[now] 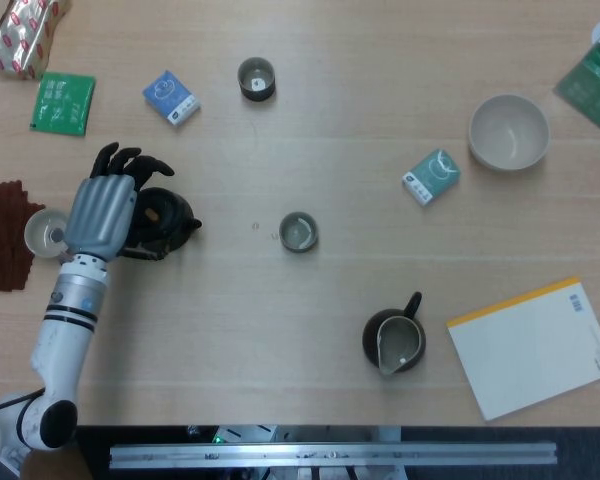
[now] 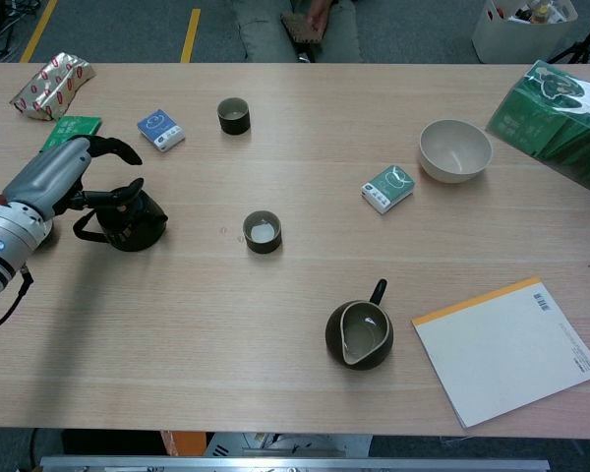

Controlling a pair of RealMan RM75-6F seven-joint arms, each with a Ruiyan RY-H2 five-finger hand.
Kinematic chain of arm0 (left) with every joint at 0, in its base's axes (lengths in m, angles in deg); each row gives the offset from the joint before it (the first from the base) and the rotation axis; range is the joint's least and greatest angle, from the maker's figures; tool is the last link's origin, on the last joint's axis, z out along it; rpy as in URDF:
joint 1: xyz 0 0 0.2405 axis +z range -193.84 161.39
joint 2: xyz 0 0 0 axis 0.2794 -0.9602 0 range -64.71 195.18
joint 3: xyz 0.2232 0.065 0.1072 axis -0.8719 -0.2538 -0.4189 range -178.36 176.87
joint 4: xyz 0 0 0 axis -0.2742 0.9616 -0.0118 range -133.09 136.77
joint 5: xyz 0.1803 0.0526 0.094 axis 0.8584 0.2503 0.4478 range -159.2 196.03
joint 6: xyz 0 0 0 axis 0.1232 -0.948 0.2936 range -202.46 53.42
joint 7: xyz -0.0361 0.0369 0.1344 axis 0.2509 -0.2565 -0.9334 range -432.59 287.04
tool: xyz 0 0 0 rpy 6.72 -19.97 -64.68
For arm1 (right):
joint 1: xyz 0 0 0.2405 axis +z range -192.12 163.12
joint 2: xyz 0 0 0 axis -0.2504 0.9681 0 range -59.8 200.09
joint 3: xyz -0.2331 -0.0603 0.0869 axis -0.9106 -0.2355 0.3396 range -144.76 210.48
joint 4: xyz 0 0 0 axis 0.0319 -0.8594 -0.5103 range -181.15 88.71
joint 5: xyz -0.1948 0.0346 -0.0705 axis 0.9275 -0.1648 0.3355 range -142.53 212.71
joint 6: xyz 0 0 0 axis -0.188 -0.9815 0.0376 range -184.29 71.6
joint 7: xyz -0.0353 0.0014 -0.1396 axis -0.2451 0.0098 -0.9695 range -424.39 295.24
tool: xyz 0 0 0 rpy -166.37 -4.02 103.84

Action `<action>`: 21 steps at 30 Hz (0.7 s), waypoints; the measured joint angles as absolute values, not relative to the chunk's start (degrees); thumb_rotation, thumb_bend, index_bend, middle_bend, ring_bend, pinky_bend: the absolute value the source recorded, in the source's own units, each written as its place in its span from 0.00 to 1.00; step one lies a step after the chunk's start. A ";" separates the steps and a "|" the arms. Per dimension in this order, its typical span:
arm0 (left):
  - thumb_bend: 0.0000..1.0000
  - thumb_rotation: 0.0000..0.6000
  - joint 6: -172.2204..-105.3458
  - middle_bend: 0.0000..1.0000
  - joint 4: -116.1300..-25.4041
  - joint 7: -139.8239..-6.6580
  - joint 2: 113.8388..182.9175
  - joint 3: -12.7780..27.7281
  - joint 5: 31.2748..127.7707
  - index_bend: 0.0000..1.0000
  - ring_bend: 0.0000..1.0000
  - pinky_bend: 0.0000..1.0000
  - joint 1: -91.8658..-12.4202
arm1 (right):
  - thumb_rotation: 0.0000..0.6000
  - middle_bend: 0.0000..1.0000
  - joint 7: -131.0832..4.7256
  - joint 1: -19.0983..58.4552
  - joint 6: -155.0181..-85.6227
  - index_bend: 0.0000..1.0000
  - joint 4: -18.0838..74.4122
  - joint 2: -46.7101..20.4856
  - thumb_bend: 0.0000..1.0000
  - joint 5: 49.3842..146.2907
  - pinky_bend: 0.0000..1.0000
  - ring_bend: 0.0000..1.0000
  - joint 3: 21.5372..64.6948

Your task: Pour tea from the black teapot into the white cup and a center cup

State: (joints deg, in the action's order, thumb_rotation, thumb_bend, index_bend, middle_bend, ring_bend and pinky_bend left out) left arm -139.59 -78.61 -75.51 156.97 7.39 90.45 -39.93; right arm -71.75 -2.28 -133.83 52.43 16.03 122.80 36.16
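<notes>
The black teapot [image 1: 168, 221] [image 2: 135, 221] stands on the table at the left. My left hand [image 1: 105, 203] [image 2: 57, 180] hovers over its left side with the fingers spread apart and nothing held. The teapot's handle loop shows free below the fingers in the chest view. The white cup [image 1: 46, 232] sits just left of the hand, partly covered by it in the head view. The center cup [image 1: 298, 232] [image 2: 262, 232] stands to the right of the teapot with pale liquid inside. My right hand is out of sight.
A dark cup [image 1: 256, 78] [image 2: 234, 115] stands at the back. A dark pitcher [image 1: 393, 342] [image 2: 359, 334], a notepad [image 1: 533, 347], a white bowl [image 1: 508, 132], a teal box [image 1: 431, 176], a blue box [image 1: 171, 97], a green packet [image 1: 63, 103] and a brown cloth [image 1: 0, 235] lie around.
</notes>
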 measured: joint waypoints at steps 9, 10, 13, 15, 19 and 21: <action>0.33 1.00 -146.45 0.24 -83.28 -78.02 151.88 6.49 95.52 0.27 0.11 0.07 -38.17 | 1.00 0.15 -70.17 -3.62 -134.49 0.18 51.30 16.18 0.09 121.72 0.08 0.02 35.69; 0.33 1.00 -147.42 0.24 -83.68 -78.49 151.20 6.31 96.10 0.28 0.11 0.07 -37.79 | 1.00 0.15 -69.72 -3.95 -134.60 0.18 50.79 16.10 0.09 121.37 0.08 0.02 35.58; 0.33 1.00 -150.28 0.24 -85.19 -80.06 148.43 5.58 97.67 0.28 0.11 0.07 -36.38 | 1.00 0.15 -68.73 -4.80 -134.83 0.18 49.27 15.77 0.09 120.69 0.08 0.02 35.20; 0.33 1.00 -152.11 0.24 -86.34 -80.92 146.42 4.99 98.73 0.29 0.11 0.07 -35.21 | 1.00 0.15 -68.15 -5.52 -135.07 0.18 48.00 15.36 0.09 120.40 0.08 0.01 34.77; 0.33 1.00 -155.77 0.24 -88.59 -81.84 142.91 3.73 100.54 0.29 0.11 0.07 -32.66 | 1.00 0.15 -66.68 -7.30 -136.33 0.18 45.59 14.22 0.09 120.56 0.08 0.01 33.70; 0.33 1.00 -157.74 0.24 -89.68 -82.40 141.32 2.88 101.58 0.29 0.11 0.07 -31.18 | 1.00 0.15 -66.07 -8.16 -137.27 0.18 44.83 13.72 0.09 120.88 0.08 0.01 33.27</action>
State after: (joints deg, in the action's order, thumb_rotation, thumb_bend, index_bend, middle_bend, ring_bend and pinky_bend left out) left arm -157.74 -89.68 -82.40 141.32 2.88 101.58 -31.18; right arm -66.07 -8.16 -137.27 44.83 13.72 120.88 33.27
